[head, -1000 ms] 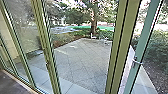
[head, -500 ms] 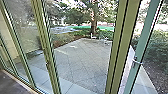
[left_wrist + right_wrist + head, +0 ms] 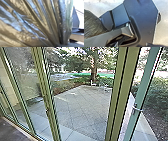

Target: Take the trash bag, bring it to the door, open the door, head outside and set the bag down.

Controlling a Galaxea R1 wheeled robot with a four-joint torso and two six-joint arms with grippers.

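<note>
In the left wrist view the silvery, shiny trash bag (image 3: 37,25) is very close, its folds drawn together where my left gripper (image 3: 62,44) is shut on it. Part of the same wrinkled bag (image 3: 91,23) shows beside the robot's base in the right wrist view. A door frame (image 3: 143,89) with a metal handle (image 3: 136,108) stands at the right of the head view, beside thick green posts. How far the door stands open I cannot tell.
Green-framed glass panels (image 3: 22,92) run along the left. Beyond them lie a paved yard (image 3: 80,107), white chairs (image 3: 106,88) near a tree (image 3: 94,69), and shrubs (image 3: 157,97) on the right. Thick posts (image 3: 122,97) stand close in front.
</note>
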